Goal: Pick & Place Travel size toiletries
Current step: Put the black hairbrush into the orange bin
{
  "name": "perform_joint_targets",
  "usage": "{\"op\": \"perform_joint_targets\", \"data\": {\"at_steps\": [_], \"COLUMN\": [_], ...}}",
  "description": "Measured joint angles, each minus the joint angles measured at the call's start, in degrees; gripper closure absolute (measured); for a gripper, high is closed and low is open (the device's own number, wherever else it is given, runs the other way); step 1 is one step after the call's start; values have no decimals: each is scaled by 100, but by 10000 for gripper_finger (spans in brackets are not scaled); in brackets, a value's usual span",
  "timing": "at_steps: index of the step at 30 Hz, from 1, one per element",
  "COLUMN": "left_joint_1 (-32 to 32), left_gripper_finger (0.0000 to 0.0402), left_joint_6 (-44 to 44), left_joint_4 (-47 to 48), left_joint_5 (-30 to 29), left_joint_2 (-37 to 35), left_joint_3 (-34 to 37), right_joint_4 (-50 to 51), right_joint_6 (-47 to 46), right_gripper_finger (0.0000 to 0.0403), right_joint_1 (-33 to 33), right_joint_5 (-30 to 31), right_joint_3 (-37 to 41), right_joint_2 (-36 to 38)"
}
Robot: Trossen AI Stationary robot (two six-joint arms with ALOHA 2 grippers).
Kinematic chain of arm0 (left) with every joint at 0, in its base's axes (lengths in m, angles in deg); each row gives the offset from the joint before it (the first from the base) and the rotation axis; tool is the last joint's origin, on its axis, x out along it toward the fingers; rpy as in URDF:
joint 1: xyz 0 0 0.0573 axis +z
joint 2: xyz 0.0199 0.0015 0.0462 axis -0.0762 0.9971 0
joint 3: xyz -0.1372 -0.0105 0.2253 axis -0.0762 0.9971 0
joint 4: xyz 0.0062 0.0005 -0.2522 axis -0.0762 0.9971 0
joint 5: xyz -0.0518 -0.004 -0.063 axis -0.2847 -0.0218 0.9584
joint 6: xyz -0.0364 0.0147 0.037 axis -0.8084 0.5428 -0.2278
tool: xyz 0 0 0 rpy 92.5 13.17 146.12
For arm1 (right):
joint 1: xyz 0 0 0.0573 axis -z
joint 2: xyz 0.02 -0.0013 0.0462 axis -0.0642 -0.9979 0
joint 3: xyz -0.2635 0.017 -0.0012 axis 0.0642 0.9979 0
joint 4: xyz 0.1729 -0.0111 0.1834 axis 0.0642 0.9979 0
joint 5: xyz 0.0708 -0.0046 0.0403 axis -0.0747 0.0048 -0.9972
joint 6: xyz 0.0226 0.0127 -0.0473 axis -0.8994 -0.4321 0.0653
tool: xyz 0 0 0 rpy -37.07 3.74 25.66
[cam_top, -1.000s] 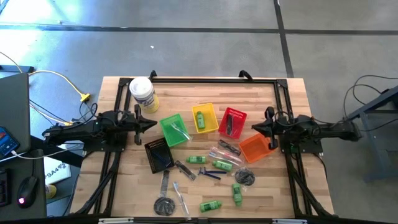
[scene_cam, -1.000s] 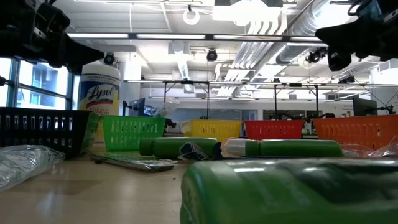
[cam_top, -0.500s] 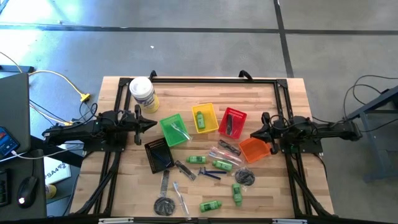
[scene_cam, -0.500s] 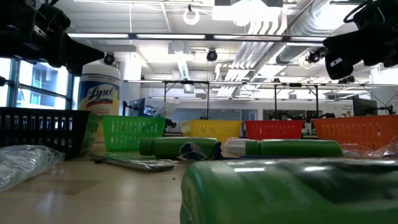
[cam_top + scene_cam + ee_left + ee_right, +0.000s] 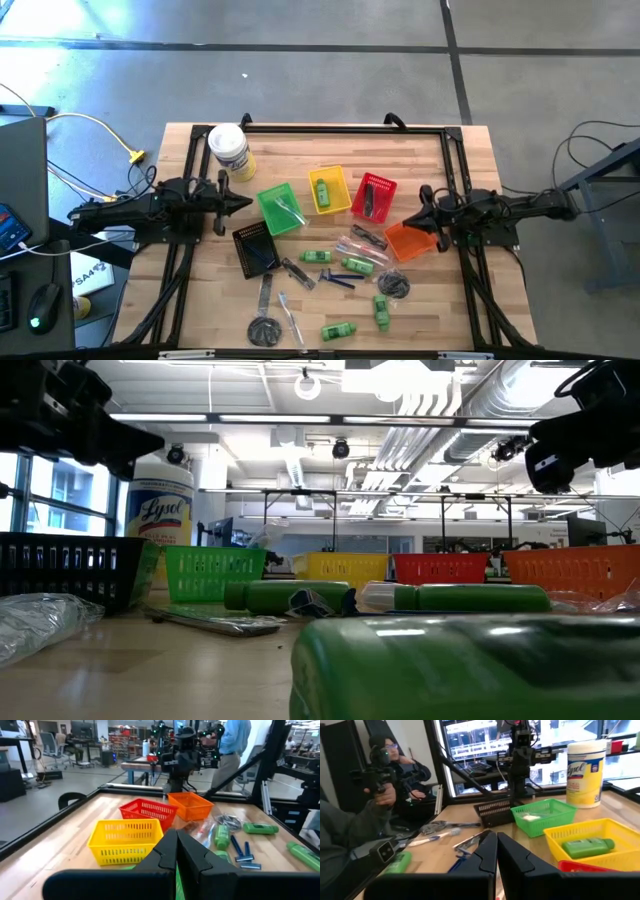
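High view shows the right hand [image 5: 424,203] closed and empty, hovering just beside the orange basket [image 5: 407,240], while the left hand [image 5: 243,202] waits, also closed on nothing, just beside the green basket [image 5: 279,208]. Most travel size toiletries lie loose on the bench [image 5: 450,150] near the orange basket: green mini bottles [image 5: 357,265], blue razors [image 5: 337,279] and a comb [image 5: 298,272]. One green bottle [image 5: 322,190] rests inside the yellow basket [image 5: 331,190].

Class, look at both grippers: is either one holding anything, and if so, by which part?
Nothing is held. The left gripper hangs shut beside the green basket, and the right gripper hangs shut over the orange basket, both empty.
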Motion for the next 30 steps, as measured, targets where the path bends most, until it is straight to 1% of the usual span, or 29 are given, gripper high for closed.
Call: {"op": "perform_joint_targets", "data": {"at_steps": [11, 17, 22, 30], "left_joint_1": [0, 0, 0, 0], "left_gripper_finger": [402, 402, 402, 402], "left_joint_6": [-2, -1, -1, -7], "left_joint_4": [-110, -97, -99, -150], "left_joint_5": [-18, -18, -17, -13], "left_joint_2": [1, 1, 1, 3], "left_joint_3": [0, 0, 0, 0], "right_joint_4": [-22, -31, -126, -396], "right_joint_6": [-9, -10, -12, -420], "right_gripper_finger": [398, 398, 398, 398], "right_joint_1": [-157, -157, -157, -157], "right_joint_5": [321, 225, -189, -186], "right_joint_3": [2, 7, 7, 7], "right_joint_2": [-1, -1, -1, -1]}}
